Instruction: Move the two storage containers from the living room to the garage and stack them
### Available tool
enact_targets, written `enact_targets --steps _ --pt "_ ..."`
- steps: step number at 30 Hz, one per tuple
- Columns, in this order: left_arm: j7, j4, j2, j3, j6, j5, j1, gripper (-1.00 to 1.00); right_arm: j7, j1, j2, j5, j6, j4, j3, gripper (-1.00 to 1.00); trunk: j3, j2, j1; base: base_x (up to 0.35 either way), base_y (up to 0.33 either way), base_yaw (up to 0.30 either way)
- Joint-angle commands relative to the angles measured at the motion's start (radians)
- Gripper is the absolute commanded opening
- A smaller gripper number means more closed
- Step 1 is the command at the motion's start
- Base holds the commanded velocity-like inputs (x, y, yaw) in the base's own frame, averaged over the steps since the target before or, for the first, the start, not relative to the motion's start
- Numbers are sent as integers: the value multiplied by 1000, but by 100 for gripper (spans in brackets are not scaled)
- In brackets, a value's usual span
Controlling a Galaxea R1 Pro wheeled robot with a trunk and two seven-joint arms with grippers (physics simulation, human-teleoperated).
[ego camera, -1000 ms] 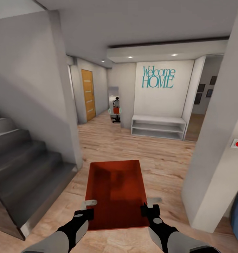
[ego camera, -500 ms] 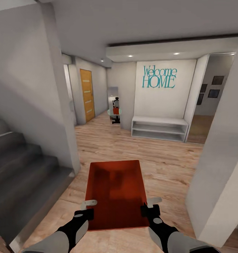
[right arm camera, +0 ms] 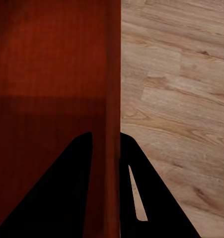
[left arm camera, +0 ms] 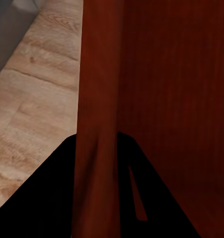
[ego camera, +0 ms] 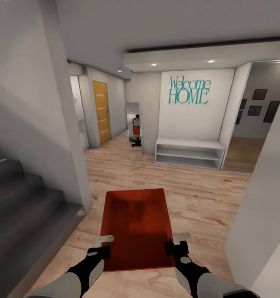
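Note:
One orange-red open-top storage container [ego camera: 135,225] hangs level in front of me over pale wood planks, empty inside. My left gripper [ego camera: 101,245] is shut on its left wall near the close corner, and my right gripper [ego camera: 177,243] is shut on its right wall. In the left wrist view the container wall [left arm camera: 99,99] runs between the dark fingers [left arm camera: 47,203] of the left gripper [left arm camera: 99,191]. In the right wrist view the wall [right arm camera: 112,74] is pinched the same way by the right gripper [right arm camera: 106,191]. The garage is out of view.
I am in an entry hall. Grey stairs [ego camera: 20,207] and a white wall corner [ego camera: 71,157] stand at the left, a white pillar [ego camera: 259,207] at the right. Ahead are a white shelf bench [ego camera: 189,153], a wooden door [ego camera: 101,111] and a mirror [ego camera: 135,128].
The whole view has shifted: the stairs and right pillar have slid outward and the red wall button has left the picture. The container stays in both grippers, unchanged.

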Motion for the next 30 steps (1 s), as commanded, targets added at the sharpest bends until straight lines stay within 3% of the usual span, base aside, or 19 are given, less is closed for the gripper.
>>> enact_targets --steps 1,30 --pt "8 -5 60 51 3 76 -1 -100 -4 0 -5 4 0 1 -54 -100 0 -1 1 322 0 0" --pt "8 -4 60 52 3 76 -1 -100 -5 0 -5 -3 -1 1 -54 -100 0 -1 1 322 0 0"
